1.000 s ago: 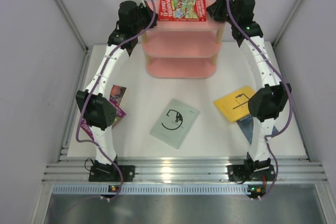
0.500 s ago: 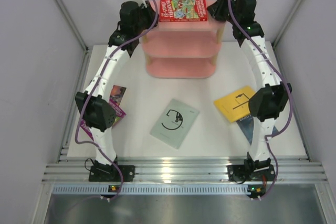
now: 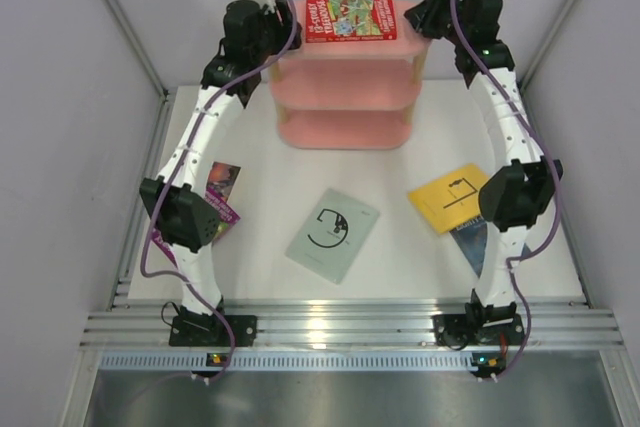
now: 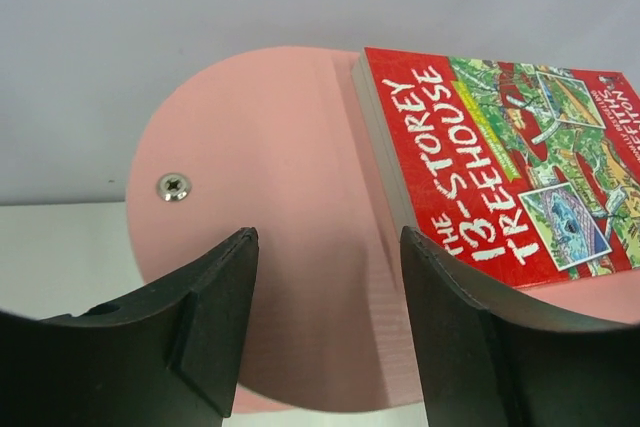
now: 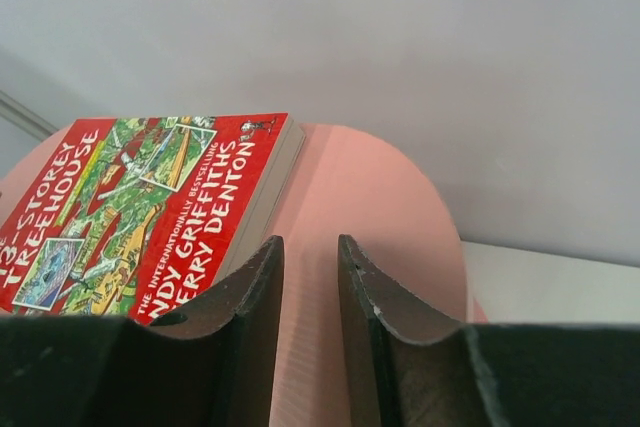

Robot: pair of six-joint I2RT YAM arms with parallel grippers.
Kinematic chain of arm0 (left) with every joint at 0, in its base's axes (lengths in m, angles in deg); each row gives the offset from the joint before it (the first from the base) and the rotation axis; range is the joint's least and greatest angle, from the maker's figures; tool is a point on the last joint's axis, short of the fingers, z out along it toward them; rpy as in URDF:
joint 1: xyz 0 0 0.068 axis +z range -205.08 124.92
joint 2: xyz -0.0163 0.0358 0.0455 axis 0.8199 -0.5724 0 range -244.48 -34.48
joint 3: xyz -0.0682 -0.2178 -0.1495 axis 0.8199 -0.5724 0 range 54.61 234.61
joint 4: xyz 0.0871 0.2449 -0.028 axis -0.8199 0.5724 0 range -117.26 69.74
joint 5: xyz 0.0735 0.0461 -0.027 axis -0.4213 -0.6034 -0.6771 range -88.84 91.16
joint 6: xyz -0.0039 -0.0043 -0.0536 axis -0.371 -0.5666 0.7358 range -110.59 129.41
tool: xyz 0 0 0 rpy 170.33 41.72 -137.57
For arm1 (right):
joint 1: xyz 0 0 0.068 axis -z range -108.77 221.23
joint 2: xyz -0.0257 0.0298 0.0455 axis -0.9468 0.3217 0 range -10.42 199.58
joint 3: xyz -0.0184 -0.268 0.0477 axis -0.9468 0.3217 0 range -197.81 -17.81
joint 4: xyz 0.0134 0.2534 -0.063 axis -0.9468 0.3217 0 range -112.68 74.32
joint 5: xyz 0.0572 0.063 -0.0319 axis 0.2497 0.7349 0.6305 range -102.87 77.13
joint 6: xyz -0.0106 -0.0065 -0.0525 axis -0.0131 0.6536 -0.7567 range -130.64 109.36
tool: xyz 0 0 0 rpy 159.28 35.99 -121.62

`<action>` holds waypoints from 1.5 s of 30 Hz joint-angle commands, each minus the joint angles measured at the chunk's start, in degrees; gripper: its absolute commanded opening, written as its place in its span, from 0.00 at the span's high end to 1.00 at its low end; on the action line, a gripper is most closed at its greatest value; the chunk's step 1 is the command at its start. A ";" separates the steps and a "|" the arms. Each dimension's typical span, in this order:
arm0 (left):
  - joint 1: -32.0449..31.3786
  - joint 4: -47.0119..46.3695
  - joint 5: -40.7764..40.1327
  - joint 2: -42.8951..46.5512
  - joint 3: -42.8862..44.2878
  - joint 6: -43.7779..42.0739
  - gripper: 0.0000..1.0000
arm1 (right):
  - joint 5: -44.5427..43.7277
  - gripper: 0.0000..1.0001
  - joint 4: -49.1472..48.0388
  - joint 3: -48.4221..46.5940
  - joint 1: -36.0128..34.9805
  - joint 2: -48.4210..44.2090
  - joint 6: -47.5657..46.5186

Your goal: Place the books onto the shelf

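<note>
The red book (image 3: 348, 19) lies flat on the top board of the pink shelf (image 3: 345, 87). My left gripper (image 3: 287, 25) hovers over the board's left end, open, with only bare pink board (image 4: 270, 147) between its fingers (image 4: 328, 237); the red book (image 4: 500, 167) lies just to their right. At the board's right end, my right gripper (image 3: 417, 17) stands slightly open with nothing in it (image 5: 310, 242), and the red book (image 5: 140, 207) is to its left. A pale grey-green book (image 3: 333, 234) and a yellow book (image 3: 447, 197) lie on the table.
A purple book (image 3: 222, 187) is partly hidden under the left arm. A dark blue book (image 3: 468, 242) pokes out under the right arm beside the yellow one. The shelf's two lower boards hold nothing. Grey walls close in on both sides and behind the shelf.
My left gripper's jaws have opened beside the red book. My right gripper has drawn back to the right, away from the book, and opened a little.
</note>
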 commanded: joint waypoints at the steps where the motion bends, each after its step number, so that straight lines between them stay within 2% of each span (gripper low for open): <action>1: 0.77 6.82 -1.22 4.64 2.00 -0.18 0.35 | 1.24 0.71 6.81 -0.30 1.02 -2.43 1.40; 3: 0.94 7.88 0.09 6.22 2.62 -0.26 0.33 | 1.77 0.70 7.25 -0.04 1.11 -4.80 2.28; 5: 0.94 10.07 0.71 9.38 2.54 -0.88 0.24 | 1.86 0.69 7.60 1.10 0.93 -8.23 2.90; 7: 0.94 12.88 1.50 13.16 2.01 -1.75 0.23 | 1.51 0.63 7.87 4.16 1.02 -11.39 4.12; 10: 0.94 14.38 4.13 19.91 -3.16 -2.28 0.23 | 1.50 0.54 7.78 8.91 0.93 -18.50 6.06; 12: 0.94 15.44 7.03 24.14 -10.01 -1.07 0.23 | 2.64 0.47 8.04 15.23 0.76 -24.39 7.63; 13: 0.94 15.36 9.91 28.68 -12.91 -0.45 0.23 | 2.91 0.44 8.13 21.78 0.58 -26.76 8.25; 15: 0.86 14.13 14.84 36.09 -23.44 1.84 0.23 | 3.61 0.33 7.26 30.07 -0.91 -35.02 10.27; 16: 0.86 13.78 16.78 38.55 -27.22 2.45 0.23 | 3.88 0.29 6.56 38.81 -1.78 -37.92 10.63; 17: 0.68 13.51 18.80 40.84 -34.92 4.11 0.23 | 3.62 0.24 5.77 43.25 -3.97 -43.43 11.07; 21: 0.33 9.91 22.76 51.47 -53.33 6.76 0.24 | -0.59 0.13 1.90 64.35 -11.71 -53.93 15.36; 23: 0.16 8.68 25.13 53.16 -62.53 7.73 0.23 | -1.22 0.13 -1.69 74.60 -15.65 -56.39 17.83; 25: 0.07 6.23 27.87 53.69 -68.02 9.57 0.24 | -1.65 0.12 -4.16 82.97 -17.86 -56.84 22.22; 29: -0.20 1.04 29.10 51.41 -80.14 12.30 0.31 | -5.08 0.14 -12.94 93.36 -23.57 -55.89 28.90; 31: -0.28 -1.60 29.45 49.74 -82.88 13.00 0.31 | -7.19 0.15 -17.32 96.88 -25.42 -54.39 31.28; 37: -0.37 -8.63 32.08 42.37 -88.51 14.24 0.39 | -10.27 0.14 -26.12 101.38 -30.96 -45.87 35.15; 44: -0.55 -13.21 34.29 33.66 -90.98 14.50 0.45 | -18.60 0.13 -30.01 103.23 -35.19 -38.39 41.21; 45: -0.64 -13.91 34.37 32.09 -91.24 14.68 0.49 | -19.40 0.13 -30.19 103.32 -35.63 -37.78 41.74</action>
